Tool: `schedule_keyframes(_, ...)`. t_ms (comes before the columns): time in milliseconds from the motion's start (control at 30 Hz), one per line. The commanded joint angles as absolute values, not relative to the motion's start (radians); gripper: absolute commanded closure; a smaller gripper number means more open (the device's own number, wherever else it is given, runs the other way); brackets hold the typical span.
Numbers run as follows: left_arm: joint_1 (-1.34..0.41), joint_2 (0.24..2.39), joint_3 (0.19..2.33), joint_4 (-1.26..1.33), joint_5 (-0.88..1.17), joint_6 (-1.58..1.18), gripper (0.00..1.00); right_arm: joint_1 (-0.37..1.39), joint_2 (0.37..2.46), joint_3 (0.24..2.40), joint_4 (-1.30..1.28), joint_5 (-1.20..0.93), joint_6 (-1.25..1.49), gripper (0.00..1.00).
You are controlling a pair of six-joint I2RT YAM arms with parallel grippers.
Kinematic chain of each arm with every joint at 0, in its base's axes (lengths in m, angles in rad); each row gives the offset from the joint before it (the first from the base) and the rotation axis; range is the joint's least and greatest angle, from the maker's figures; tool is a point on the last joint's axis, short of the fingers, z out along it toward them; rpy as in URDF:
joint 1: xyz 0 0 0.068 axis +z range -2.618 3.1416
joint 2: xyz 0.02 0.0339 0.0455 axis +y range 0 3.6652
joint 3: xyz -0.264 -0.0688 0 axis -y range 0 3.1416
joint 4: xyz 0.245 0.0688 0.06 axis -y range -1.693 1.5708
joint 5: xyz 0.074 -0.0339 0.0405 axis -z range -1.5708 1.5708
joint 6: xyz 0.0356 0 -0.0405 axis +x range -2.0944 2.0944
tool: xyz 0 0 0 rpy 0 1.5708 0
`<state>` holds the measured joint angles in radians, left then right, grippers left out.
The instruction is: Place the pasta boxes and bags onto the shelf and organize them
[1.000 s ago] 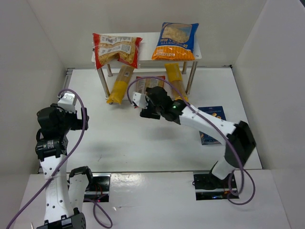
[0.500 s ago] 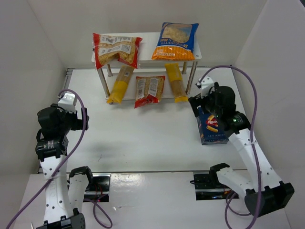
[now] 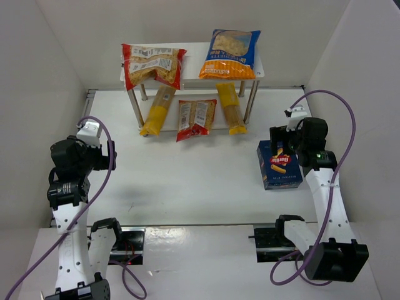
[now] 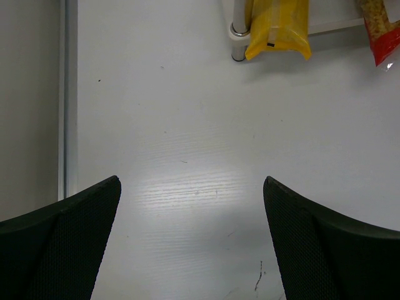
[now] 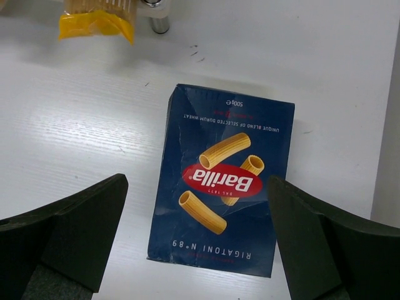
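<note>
The shelf [image 3: 192, 55] stands at the back. The larger red bag [image 3: 153, 64] and the blue-and-orange bag [image 3: 230, 54] lie on its white top. Beneath it lie two long yellow bags [image 3: 156, 112] [image 3: 230, 107] with the small red-edged clear bag [image 3: 195, 119] between them. The dark-blue pasta box [image 3: 279, 164] lies flat on the table at the right. My right gripper [image 3: 284, 139] hovers over it, open and empty; in the right wrist view [image 5: 197, 244] the box [image 5: 225, 181] lies between the fingers. My left gripper [image 3: 102, 156] is open and empty at the left [image 4: 190, 237].
White walls enclose the table on the left, back and right. The right wall runs close beside the box. A shelf leg [image 5: 159, 24] and a yellow bag's end [image 5: 97, 19] show in the right wrist view. The left wrist view shows another leg [image 4: 237, 44] and bag end [image 4: 278, 25].
My right arm has drawn back from the shelf's lower level, leaving the small red-edged bag there, and swung right over the blue box. The left arm has not moved.
</note>
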<state>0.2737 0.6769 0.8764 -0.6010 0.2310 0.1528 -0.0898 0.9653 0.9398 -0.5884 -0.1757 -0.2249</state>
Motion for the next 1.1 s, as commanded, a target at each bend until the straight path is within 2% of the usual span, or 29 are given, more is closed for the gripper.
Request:
schedule_keyframes(0,0.272,0.664,0.871,-0.569,0.227,0.14,0.0,-0.095,0.96,0.942,-0.589,-0.193,-0.216,0.0)
schedule_keyframes(1067,0.272,0.673,0.871,-0.569,0.245,0.14,0.0,-0.095,0.988,0.942,-0.589,-0.221,-0.225,0.0)
